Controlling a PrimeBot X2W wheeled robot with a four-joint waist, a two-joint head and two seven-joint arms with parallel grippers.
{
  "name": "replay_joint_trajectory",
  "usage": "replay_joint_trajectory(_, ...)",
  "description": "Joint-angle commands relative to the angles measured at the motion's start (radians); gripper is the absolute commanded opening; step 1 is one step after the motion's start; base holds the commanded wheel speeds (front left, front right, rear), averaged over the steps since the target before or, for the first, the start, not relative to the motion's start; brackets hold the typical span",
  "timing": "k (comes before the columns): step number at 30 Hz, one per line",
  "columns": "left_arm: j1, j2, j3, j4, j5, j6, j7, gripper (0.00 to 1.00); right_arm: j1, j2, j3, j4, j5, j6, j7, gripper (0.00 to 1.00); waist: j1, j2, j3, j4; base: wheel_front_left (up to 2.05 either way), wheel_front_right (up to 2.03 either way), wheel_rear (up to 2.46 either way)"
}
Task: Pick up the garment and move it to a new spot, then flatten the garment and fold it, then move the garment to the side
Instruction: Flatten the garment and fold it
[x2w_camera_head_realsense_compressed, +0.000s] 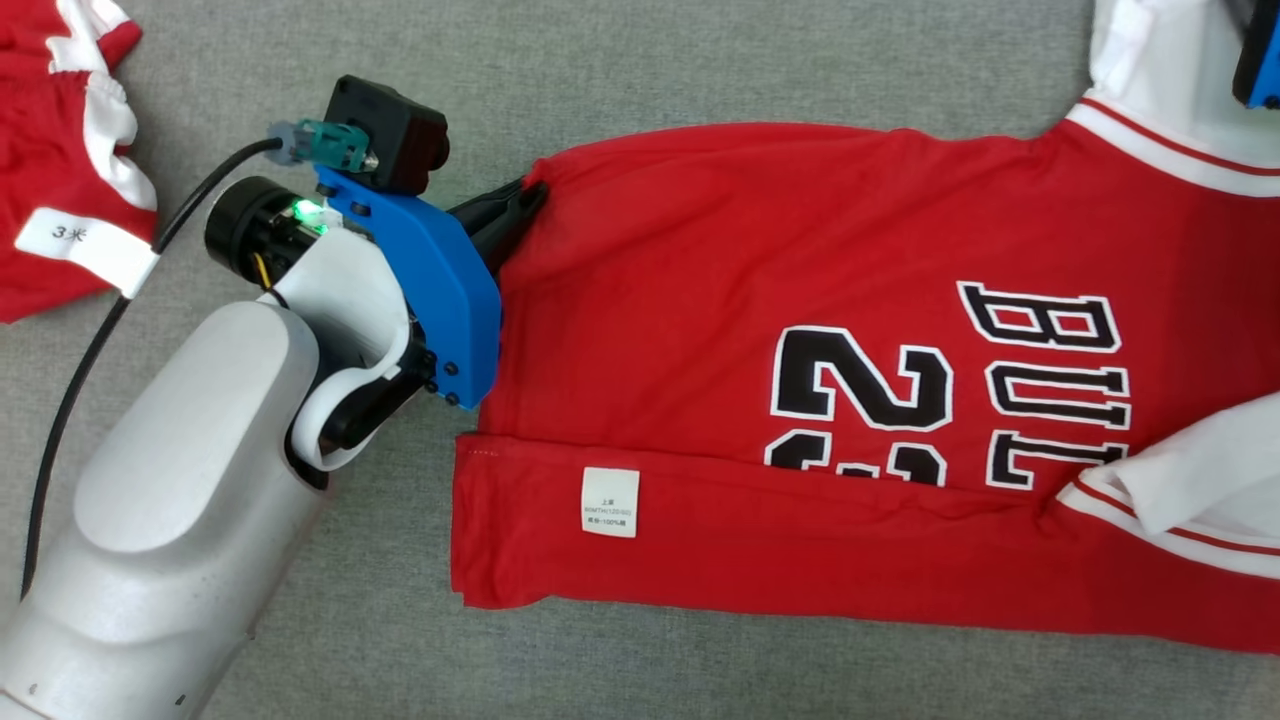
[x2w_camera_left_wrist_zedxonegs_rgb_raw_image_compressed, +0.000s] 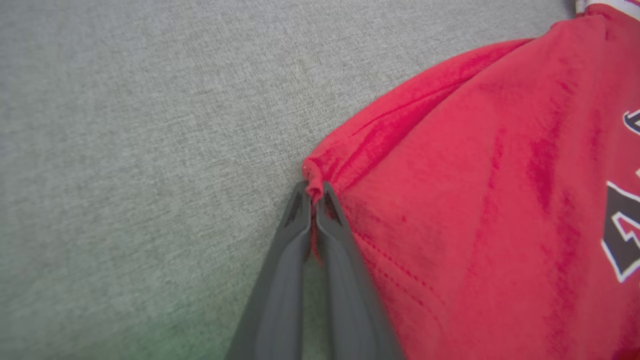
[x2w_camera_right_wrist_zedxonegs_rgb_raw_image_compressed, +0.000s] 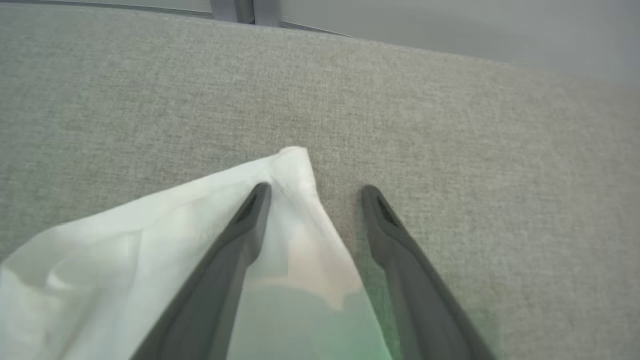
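A red jersey with white sleeves and black lettering lies spread across the grey surface, its lower long edge folded over so a white care label faces up. My left gripper is shut on the jersey's hem corner, pinching a small bunch of red cloth. In the right wrist view my right gripper stands open over the tip of a white sleeve, one finger above the cloth, the other above the bare surface. A blue part of the right wrist shows at the head view's top right corner.
A second red and white garment lies at the far left. A black cable trails beside my left arm. The grey surface's far edge runs along the top of the right wrist view.
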Motion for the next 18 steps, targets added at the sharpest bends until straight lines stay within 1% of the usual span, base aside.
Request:
replay_joint_trajectory(1, 0.013, -0.001, -0.006, 0.028, -0.004, -0.001, -0.004, 0.00, 0.015, 0.012, 0.015, 0.015, -0.010, 0.001, 0.019, 0.44, 0.0000, -0.0001, 0.011, 0.011, 0.00, 0.00, 0.00)
replay_joint_trajectory(2, 0.015, 0.002, -0.002, 0.034, -0.004, 0.004, -0.011, 0.00, 0.019, 0.013, 0.021, 0.015, -0.006, 0.002, 0.020, 0.18, 0.0000, -0.0001, 0.012, 0.008, 0.00, 0.00, 0.00)
replay_joint_trajectory(3, 0.016, 0.003, 0.004, 0.038, -0.002, 0.012, -0.020, 0.00, 0.014, 0.010, 0.022, 0.009, 0.001, 0.002, 0.004, 0.00, 0.0000, -0.0001, 0.015, 0.005, 0.00, 0.00, 0.00)
replay_joint_trajectory(8, 0.028, 0.010, 0.038, 0.055, 0.005, 0.042, -0.080, 0.00, 0.000, 0.010, 0.003, -0.046, 0.033, 0.001, -0.084, 0.00, 0.0000, -0.0001, 0.013, -0.019, 0.00, 0.00, 0.00)
replay_joint_trajectory(10, 0.034, 0.009, 0.060, 0.060, 0.009, 0.060, -0.124, 0.00, 0.004, 0.021, -0.013, -0.073, 0.055, 0.001, -0.130, 0.00, 0.0000, -0.0001, 0.004, -0.033, 0.00, 0.00, 0.00)
replay_joint_trajectory(11, 0.047, 0.007, 0.081, 0.068, 0.007, 0.074, -0.170, 0.00, 0.020, 0.029, -0.024, -0.099, 0.086, 0.001, -0.168, 0.00, 0.0000, -0.0001, -0.013, -0.050, 0.00, 0.00, 0.00)
replay_joint_trajectory(12, 0.047, 0.007, 0.081, 0.068, 0.007, 0.074, -0.170, 0.00, 0.020, 0.029, -0.024, -0.099, 0.086, 0.001, -0.168, 0.00, 0.0000, -0.0001, -0.013, -0.050, 0.00, 0.00, 0.00)
replay_joint_trajectory(14, 0.067, 0.005, 0.097, 0.075, 0.002, 0.082, -0.210, 0.00, 0.045, 0.033, -0.014, -0.125, 0.115, 0.001, -0.189, 0.00, 0.0000, -0.0001, -0.036, -0.069, 0.00, 0.00, 0.00)
replay_joint_trajectory(18, 0.114, 0.011, 0.121, 0.071, 0.007, 0.095, -0.300, 0.00, 0.112, 0.020, 0.037, -0.197, 0.203, 0.001, -0.200, 0.00, 0.0000, -0.0001, -0.082, -0.100, 0.00, 0.00, 0.00)
